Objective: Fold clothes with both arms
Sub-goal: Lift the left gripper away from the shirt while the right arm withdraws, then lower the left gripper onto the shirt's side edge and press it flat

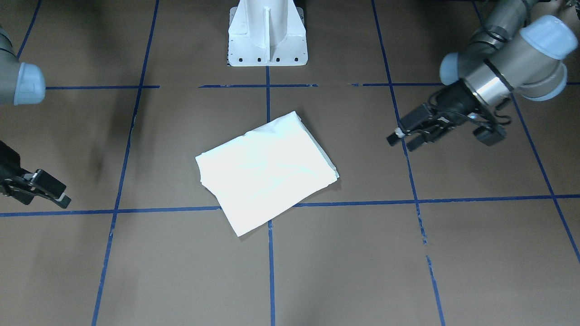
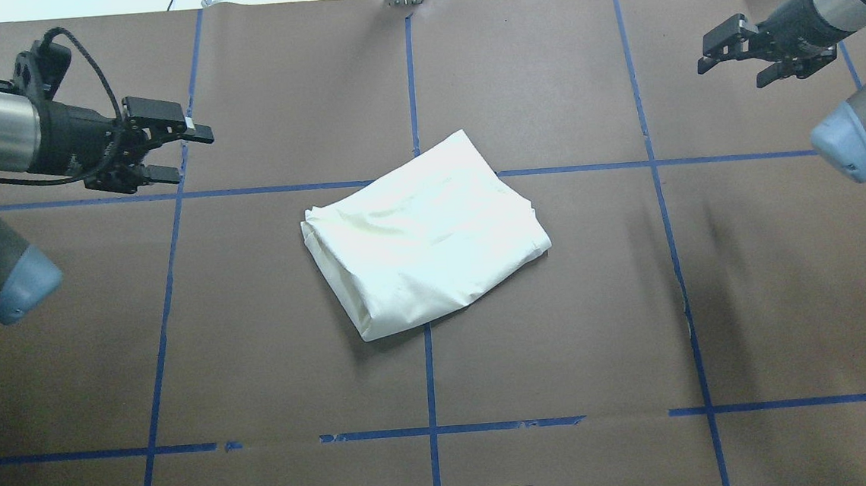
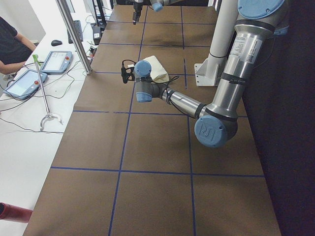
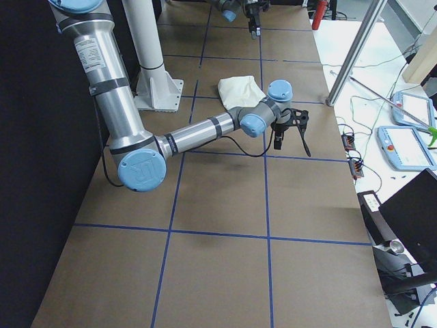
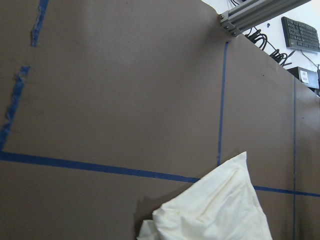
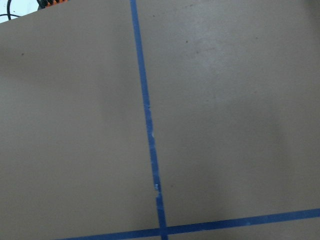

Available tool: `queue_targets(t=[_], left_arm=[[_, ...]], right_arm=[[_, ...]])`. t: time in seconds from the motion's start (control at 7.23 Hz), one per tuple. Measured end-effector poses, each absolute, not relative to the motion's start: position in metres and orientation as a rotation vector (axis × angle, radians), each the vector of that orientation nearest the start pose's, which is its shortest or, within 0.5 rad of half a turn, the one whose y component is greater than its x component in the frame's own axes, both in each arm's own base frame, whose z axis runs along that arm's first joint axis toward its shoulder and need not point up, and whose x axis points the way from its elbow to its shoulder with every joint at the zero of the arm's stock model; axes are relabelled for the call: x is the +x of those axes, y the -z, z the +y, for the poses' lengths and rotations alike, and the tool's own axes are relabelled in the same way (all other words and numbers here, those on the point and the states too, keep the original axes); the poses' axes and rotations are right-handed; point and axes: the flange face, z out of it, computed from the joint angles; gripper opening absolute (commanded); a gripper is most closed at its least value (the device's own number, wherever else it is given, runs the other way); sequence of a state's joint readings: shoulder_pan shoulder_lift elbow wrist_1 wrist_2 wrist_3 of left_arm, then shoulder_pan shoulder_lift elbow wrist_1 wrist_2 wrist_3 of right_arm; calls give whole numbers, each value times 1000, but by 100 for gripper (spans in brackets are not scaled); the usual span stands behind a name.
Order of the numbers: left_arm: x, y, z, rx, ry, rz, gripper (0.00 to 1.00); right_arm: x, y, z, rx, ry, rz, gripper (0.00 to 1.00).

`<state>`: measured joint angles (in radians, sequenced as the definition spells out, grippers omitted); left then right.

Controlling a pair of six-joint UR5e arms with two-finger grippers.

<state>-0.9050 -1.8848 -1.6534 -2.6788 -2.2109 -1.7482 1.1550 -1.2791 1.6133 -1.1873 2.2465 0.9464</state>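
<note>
The clothes are one cream-white shirt (image 1: 267, 172) (image 2: 425, 232), folded into a compact, skewed rectangle at the middle of the brown table, with only plain fabric showing. One corner of it shows at the bottom of the left wrist view (image 5: 215, 210). My left gripper (image 2: 187, 153) (image 1: 402, 141) hovers open and empty well off to the shirt's side, fingers pointing toward it. On the opposite side my right gripper (image 2: 732, 73) (image 1: 63, 197) is also open and holds nothing. Neither gripper touches the fabric. The right wrist view shows only bare table and tape.
Blue tape lines (image 2: 430, 380) mark the table in a grid. The white pedestal base (image 1: 267, 36) stands at the robot's edge. An aluminium post (image 3: 74, 34) rises at the operators' edge. Beyond it are teach pendants (image 3: 56, 61), cables and a seated person (image 3: 10, 46).
</note>
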Motion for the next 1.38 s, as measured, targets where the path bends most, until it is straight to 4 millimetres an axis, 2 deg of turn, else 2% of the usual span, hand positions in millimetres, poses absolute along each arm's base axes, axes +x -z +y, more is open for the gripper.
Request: queue_targets(t=[0.14, 0.28, 0.42, 0.55, 0.69, 0.97, 1.38], left_arm=[[332, -296, -487, -27, 453, 1571, 99], [371, -275, -472, -75, 522, 1598, 69], [409, -260, -456, -100, 580, 1603, 33], [436, -249, -444, -109, 611, 1596, 4], [453, -245, -432, -118, 615, 1590, 0], [485, -246, -405, -135, 603, 1575, 0], [529, -268, -376, -152, 597, 1511, 0]], right_arm=[[-161, -460, -588, 146, -199, -912, 100], [-131, -485, -582, 158, -142, -885, 100], [-103, -505, -578, 161, -84, -853, 100], [-81, -521, -574, 159, -36, -830, 100], [-66, -534, -568, 153, -8, -822, 100], [-51, -548, -558, 140, 1, -830, 100], [-48, -550, -556, 135, 2, -837, 100]])
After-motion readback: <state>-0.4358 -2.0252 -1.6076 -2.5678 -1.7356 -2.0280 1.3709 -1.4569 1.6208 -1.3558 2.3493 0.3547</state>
